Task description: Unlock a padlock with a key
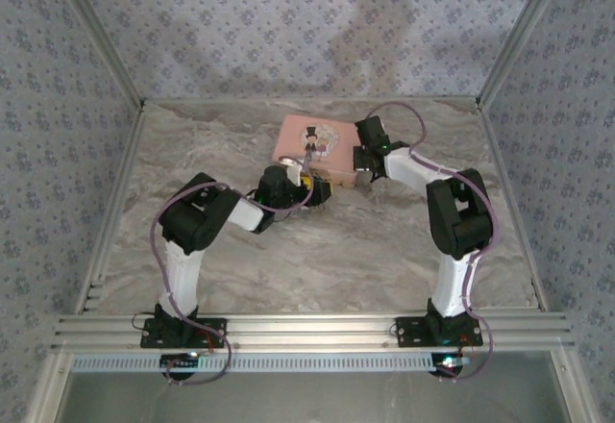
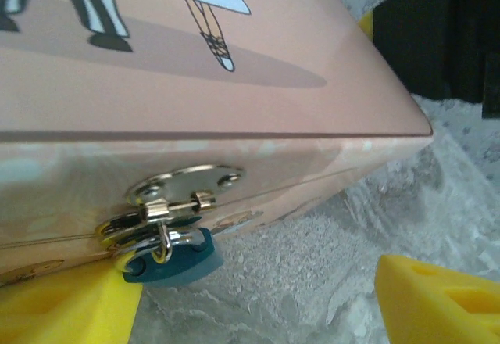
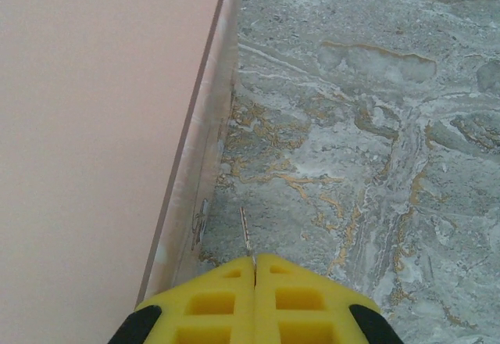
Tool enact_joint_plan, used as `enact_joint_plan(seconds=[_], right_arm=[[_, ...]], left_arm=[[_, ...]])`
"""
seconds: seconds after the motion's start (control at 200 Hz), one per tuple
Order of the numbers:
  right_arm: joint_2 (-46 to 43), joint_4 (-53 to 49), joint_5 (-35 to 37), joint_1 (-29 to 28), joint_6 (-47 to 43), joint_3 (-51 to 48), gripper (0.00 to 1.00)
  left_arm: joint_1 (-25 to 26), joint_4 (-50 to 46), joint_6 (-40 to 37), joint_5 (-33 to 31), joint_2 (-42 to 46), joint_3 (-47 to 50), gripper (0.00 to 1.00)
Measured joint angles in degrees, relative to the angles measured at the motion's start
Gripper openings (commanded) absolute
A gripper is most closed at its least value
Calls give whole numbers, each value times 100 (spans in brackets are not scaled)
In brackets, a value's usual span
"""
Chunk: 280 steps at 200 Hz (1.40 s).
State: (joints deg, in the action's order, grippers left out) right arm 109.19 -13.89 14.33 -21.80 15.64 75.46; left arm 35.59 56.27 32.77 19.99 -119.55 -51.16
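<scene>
Hanging off the hasp (image 2: pixel 183 188) of the pink tin (image 2: pixel 234 55), the padlock (image 2: pixel 183 262) sits inside your left claw (image 2: pixel 254 289), spread wide; your right claw (image 3: pixel 255 270) is pinched shut beside the tin.

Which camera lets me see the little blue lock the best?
The left wrist camera. The padlock hangs up close there, from the silver latch on the pink tin. From the top camera it is too tiny to make out. The right wrist camera looks along the tin's side.
</scene>
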Motion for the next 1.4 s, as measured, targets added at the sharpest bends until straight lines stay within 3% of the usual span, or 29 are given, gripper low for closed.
enact_joint_plan(seconds=[0.52, 0.63, 0.83, 0.959, 1.114, 1.399], right_arm=[[0, 37, -22, -26, -4, 0, 0], [0, 37, -22, -26, -17, 0, 0], [0, 37, -20, -48, -20, 0, 0], [0, 37, -20, -74, -20, 0, 0], [0, 37, -20, -81, -20, 0, 0], [0, 37, -20, -85, -20, 0, 0]], left_arm=[[-72, 756, 592, 457, -15, 485, 63], [-72, 1001, 592, 455, -15, 619, 71], [-66, 1250, 566, 260, -11, 723, 72], [-48, 1390, 568, 197, -11, 723, 78], [4, 1425, 525, 144, -13, 708, 77], [11, 1268, 549, 101, -15, 603, 57]])
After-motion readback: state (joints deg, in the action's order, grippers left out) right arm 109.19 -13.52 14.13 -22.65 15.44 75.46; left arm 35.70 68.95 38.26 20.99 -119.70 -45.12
